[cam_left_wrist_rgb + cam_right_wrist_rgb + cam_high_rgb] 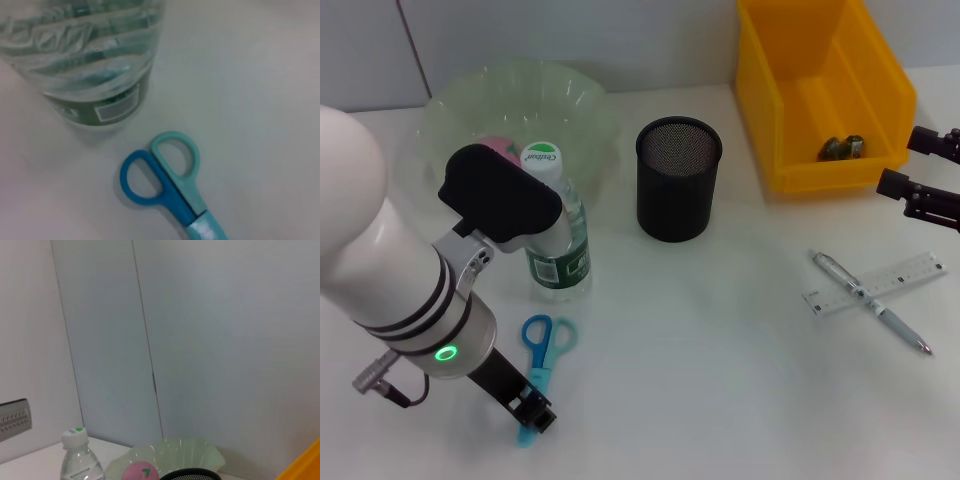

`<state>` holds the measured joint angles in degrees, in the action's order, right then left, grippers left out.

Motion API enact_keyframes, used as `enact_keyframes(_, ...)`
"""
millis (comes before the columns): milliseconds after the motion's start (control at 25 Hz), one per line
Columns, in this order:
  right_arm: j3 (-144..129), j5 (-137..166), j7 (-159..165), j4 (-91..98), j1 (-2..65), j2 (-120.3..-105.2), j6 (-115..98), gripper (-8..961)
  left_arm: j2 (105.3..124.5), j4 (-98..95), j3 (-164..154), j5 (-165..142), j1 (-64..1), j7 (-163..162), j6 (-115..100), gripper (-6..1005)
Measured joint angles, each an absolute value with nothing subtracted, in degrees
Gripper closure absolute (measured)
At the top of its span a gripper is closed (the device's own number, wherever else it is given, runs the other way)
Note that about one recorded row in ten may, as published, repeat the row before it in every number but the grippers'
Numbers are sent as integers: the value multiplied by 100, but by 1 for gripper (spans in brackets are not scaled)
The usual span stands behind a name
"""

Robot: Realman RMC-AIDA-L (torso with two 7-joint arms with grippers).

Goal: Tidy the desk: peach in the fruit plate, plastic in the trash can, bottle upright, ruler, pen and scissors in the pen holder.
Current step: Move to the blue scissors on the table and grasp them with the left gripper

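The bottle stands upright with its white cap on, just in front of the fruit plate; its base also shows in the left wrist view. My left gripper is low over the scissors' blades, in front of the bottle. The pink peach lies in the plate. The blue and teal scissors lie flat in front of the bottle. The pen lies crossed over the clear ruler at the right. My right gripper hovers open at the right edge. Crumpled plastic sits in the yellow trash can.
The black mesh pen holder stands empty-looking at the centre back. My left forearm crosses the front left and covers the scissors' blades. In the right wrist view, bottle, peach and plate sit before a grey wall.
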<state>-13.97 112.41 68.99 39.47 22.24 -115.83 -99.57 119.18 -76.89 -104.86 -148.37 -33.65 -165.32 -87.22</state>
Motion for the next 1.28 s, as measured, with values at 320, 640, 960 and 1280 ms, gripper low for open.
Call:
enact_keyframes(320,-1397,11241,6899,3946,2230,-11583,-9957,125,11918,-7710,-10503,-14961,-3390,-16539,-8844,545)
enact_keyframes(640,-1397,11241,6899,3937,2250,-11577,-9958,125,11918,-7733,-10477,-15094,-3427,-16541,-8965,555)
enact_keyframes(960,-1397,11241,6899,3939,2250,-11580,-9958,125,11918,-7733,-10445,-15047,-3447,-16541,-8913,554)
enact_keyframes(1280,-1397,11241,6899,3936,2247,-11576,-9957,125,11918,-7630,-10291,-14963,-3520,-16541,-8849,555)
